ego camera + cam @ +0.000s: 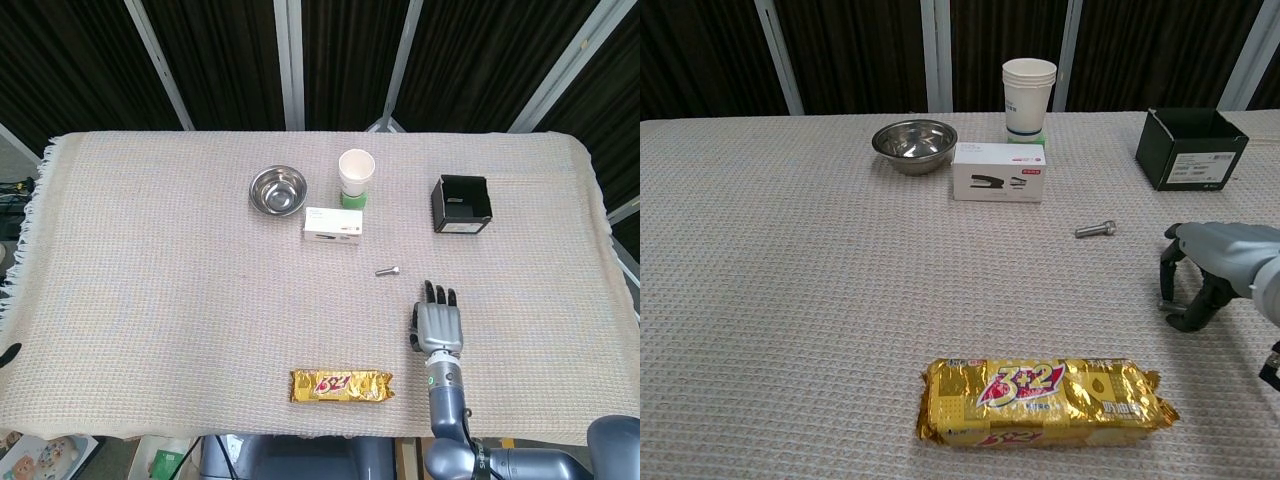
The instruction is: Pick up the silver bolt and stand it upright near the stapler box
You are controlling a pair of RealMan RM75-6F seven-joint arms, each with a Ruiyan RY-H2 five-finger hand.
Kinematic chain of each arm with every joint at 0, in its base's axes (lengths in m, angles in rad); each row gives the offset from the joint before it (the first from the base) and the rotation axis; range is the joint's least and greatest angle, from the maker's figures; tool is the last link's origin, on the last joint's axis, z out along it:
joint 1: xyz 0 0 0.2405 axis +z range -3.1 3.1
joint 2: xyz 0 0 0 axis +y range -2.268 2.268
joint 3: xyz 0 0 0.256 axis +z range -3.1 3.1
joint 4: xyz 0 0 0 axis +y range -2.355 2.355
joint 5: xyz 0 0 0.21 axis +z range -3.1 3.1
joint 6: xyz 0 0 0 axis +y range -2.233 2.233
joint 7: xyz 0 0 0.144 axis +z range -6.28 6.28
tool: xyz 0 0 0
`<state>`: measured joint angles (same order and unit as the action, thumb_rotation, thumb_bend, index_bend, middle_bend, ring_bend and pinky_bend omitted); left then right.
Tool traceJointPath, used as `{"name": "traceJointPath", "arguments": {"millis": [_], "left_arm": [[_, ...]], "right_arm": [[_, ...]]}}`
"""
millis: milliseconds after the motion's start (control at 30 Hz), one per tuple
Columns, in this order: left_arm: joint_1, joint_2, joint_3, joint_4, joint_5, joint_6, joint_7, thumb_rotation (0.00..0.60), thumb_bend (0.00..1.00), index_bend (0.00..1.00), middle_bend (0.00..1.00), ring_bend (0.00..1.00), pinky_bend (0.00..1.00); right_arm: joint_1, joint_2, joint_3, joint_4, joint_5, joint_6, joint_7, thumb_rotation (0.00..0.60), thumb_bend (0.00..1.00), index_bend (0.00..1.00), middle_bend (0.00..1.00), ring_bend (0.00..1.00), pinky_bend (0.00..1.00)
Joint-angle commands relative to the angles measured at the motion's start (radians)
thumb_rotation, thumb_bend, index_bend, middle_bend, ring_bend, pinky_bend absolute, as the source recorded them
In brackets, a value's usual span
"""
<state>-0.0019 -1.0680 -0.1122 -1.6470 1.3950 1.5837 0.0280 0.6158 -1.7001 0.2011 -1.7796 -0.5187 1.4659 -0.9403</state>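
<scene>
The silver bolt lies flat on the tabletop, right of and nearer than the stapler box. The right hand is near-right of the bolt, apart from it, fingers curled downward and spread, with a second small bolt between thumb and fingers.

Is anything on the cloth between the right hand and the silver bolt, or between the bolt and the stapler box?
Nothing visible. Bare cloth separates the right hand from the silver bolt, and the bolt from the stapler box.
</scene>
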Motion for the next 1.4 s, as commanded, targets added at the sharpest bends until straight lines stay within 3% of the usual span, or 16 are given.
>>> {"name": "traceJointPath", "arguments": {"millis": [33,700,1400], "left_arm": [[0.000,0.000,0.000,-0.001,0.001,0.001,0.000,0.600,0.04,0.03,0.00,0.00,0.03],[0.003,0.000,-0.001,-0.003,0.001,0.006,0.003,0.600,0.04,0.04,0.00,0.00,0.03],[0.004,-0.003,0.000,-0.006,0.002,0.008,0.014,0.600,0.04,0.04,0.00,0.00,0.03]], "right_arm": [[-0.001,0.000,0.001,0.003,0.003,-0.002,0.000,0.600,0.33,0.56,0.01,0.00,0.00],[0.000,0.014,0.013,-0.024,0.006,-0.016,0.006,0.600,0.40,0.59,0.01,0.00,0.00],[-0.031,0.163,0.083,-0.157,0.035,-0.077,0.142,0.600,0.40,0.60,0.01,0.00,0.00]]}}
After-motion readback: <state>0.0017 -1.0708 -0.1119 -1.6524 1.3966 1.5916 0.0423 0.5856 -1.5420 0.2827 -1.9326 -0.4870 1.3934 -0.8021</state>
